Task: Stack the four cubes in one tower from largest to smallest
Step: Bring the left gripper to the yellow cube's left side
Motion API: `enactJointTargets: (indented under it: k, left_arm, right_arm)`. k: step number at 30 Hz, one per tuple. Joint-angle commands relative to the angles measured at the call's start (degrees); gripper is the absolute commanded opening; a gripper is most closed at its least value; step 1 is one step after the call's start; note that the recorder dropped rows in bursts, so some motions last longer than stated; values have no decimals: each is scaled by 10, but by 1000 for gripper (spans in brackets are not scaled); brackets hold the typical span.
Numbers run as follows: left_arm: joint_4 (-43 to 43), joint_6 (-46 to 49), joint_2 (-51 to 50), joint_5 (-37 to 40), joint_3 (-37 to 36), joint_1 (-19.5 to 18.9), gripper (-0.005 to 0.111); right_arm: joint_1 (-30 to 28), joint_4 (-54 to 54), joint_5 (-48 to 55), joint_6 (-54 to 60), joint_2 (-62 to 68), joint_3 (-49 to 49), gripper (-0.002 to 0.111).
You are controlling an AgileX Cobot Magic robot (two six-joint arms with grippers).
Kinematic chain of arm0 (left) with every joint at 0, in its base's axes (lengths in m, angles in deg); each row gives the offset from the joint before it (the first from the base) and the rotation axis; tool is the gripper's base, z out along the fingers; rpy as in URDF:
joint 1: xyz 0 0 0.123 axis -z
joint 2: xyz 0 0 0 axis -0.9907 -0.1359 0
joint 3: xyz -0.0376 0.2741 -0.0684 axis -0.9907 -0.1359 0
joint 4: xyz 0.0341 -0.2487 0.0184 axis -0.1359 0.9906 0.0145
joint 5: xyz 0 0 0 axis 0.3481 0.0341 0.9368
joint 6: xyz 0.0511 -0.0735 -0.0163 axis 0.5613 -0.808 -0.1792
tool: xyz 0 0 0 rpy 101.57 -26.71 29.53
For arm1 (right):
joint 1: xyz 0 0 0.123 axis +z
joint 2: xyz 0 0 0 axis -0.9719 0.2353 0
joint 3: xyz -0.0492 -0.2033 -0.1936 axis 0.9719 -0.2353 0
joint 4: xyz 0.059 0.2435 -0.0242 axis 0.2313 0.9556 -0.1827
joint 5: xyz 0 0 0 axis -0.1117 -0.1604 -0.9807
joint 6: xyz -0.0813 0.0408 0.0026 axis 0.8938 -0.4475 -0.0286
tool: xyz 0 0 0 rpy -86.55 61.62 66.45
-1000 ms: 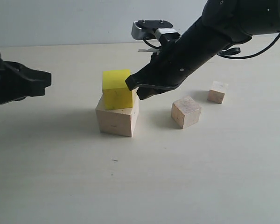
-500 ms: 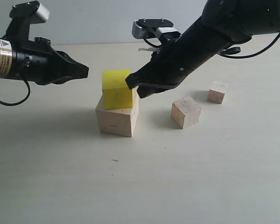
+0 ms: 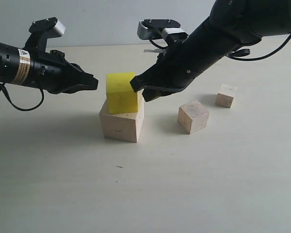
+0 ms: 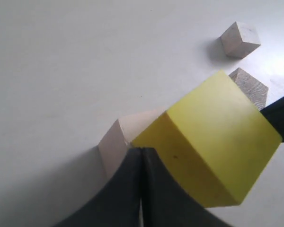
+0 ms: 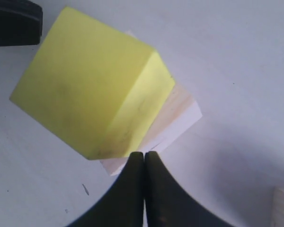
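Note:
The bright yellow cube point(image 3: 121, 92) rests on the large wood cube point(image 3: 120, 125), turned a little and overhanging it; both show in the wrist views, the yellow cube point(image 4: 213, 137) point(image 5: 92, 104) over the large wood cube point(image 4: 118, 142) point(image 5: 175, 118). My right gripper point(image 3: 139, 88) is shut and empty, its tip at the yellow cube's right side. My left gripper point(image 3: 93, 82) is shut and empty, just left of the yellow cube. The medium wood cube point(image 3: 193, 116) and the small wood cube point(image 3: 226, 95) sit apart on the table to the right.
The pale table point(image 3: 145, 194) carries only the cubes. The right arm point(image 3: 223, 34) stretches over the space above the medium cube. A small dark speck point(image 3: 119, 167) lies in front of the stack.
My left arm has swung in from the left edge until its shut tip is close to the yellow cube. The right gripper and all cubes have stayed put.

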Motion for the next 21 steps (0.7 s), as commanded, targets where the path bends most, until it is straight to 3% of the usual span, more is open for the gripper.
enactJointTargets:
  k: [1, 21]
  left_arm:
    - [2, 3, -15, -19, 20, -3, 0]
    - [2, 9, -28, -27, 28, -3, 0]
  right_arm:
    - [-2, 3, -8, -1, 0, -3, 0]
    - [-2, 79, 21, 66, 0, -3, 0]
